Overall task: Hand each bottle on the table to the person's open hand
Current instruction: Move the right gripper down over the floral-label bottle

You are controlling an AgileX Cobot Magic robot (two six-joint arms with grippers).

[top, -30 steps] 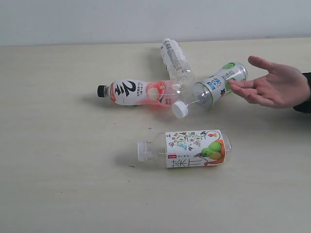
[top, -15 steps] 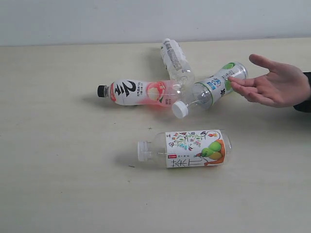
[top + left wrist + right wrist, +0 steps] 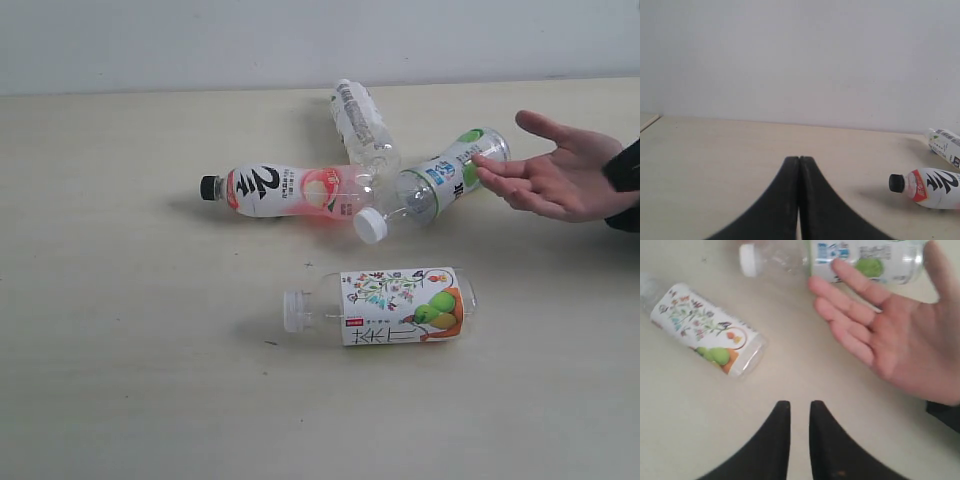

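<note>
while the bottles point(image 3: 285, 191) lie unmoved on the table point(image 3: 120, 300), the open hand point(image 3: 560, 180) has shifted slightly. the clear pear-label bottle point(image 3: 385, 307) lies alone, nearest the camera. left gripper point(image 3: 799, 165) pressed closed, right gripper point(image 3: 800, 410) slightly parted, both empty.

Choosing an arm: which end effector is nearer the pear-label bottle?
Right. The right end effector has the pear-label bottle close ahead; the left end effector sees only other bottles.
</note>
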